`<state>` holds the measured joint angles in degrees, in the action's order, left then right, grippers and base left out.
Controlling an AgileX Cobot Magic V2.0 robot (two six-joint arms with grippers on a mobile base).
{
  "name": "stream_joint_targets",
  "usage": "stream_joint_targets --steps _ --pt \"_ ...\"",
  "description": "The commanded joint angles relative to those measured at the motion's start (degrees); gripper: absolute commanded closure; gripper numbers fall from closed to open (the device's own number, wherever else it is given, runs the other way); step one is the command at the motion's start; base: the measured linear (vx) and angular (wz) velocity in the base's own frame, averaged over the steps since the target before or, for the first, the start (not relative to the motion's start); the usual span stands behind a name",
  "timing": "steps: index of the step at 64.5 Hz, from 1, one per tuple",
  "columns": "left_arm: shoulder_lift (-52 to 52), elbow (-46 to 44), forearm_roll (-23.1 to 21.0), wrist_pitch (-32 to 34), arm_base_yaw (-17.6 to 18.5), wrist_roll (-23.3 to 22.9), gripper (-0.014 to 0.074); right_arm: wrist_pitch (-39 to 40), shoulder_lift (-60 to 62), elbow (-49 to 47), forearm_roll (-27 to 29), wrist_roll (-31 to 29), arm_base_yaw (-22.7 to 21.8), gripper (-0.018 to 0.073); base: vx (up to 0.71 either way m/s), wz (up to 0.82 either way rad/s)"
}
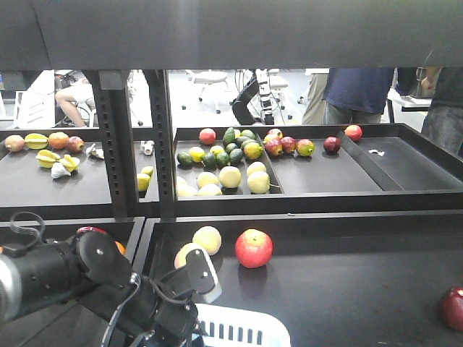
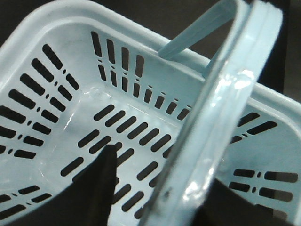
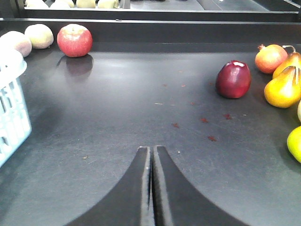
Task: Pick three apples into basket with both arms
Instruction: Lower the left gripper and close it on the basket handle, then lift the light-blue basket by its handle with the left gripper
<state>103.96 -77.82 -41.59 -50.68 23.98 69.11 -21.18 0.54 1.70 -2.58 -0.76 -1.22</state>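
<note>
The pale blue basket (image 1: pixel 242 329) stands at the near edge of the table and fills the left wrist view, with nothing in the part of its slotted bottom (image 2: pixel 70 94) that shows. Its raised handle (image 2: pixel 221 108) passes between the fingers of my left gripper (image 2: pixel 164 169), which is open, with a gap on the left side. A red apple (image 1: pixel 253 248) (image 3: pixel 74 40) lies beyond the basket. A dark red apple (image 1: pixel 453 307) (image 3: pixel 233 79) sits at the right. My right gripper (image 3: pixel 152 148) is shut and empty, low over the table, far short of both apples.
Two pale round fruits (image 1: pixel 207 239) (image 3: pixel 39 36) lie left of the red apple. A pomegranate-like fruit (image 3: pixel 270 57) and yellow-orange pears (image 3: pixel 284 87) crowd the right edge. Farther trays (image 1: pixel 325 181) hold more fruit. People stand beyond.
</note>
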Motion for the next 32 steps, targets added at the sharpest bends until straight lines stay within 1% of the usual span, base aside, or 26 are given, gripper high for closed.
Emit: stream_joint_targets --steps 1,8,19,26,32 --pt "-6.1 -2.86 -4.47 -0.43 0.28 -0.24 0.0605 4.15 0.08 -0.07 -0.21 -0.02 -0.2 0.0561 0.0 0.0" --pt "-10.46 -5.47 -4.56 -0.57 0.28 -0.24 0.0605 4.15 0.08 -0.07 -0.21 -0.02 -0.2 0.0561 0.0 0.0" --pt "-18.11 -9.45 -4.56 -2.73 0.28 -0.35 0.0605 4.09 0.08 -0.07 -0.21 -0.02 -0.2 0.0561 0.0 0.0" --pt "-23.15 -10.04 -4.56 -4.32 0.28 -0.35 0.0605 4.09 0.08 -0.07 -0.21 -0.02 -0.2 0.0561 0.0 0.0" --pt "-26.87 -10.04 -4.56 -7.18 0.28 -0.35 0.0605 4.09 0.08 -0.07 -0.21 -0.02 -0.2 0.0561 0.0 0.0"
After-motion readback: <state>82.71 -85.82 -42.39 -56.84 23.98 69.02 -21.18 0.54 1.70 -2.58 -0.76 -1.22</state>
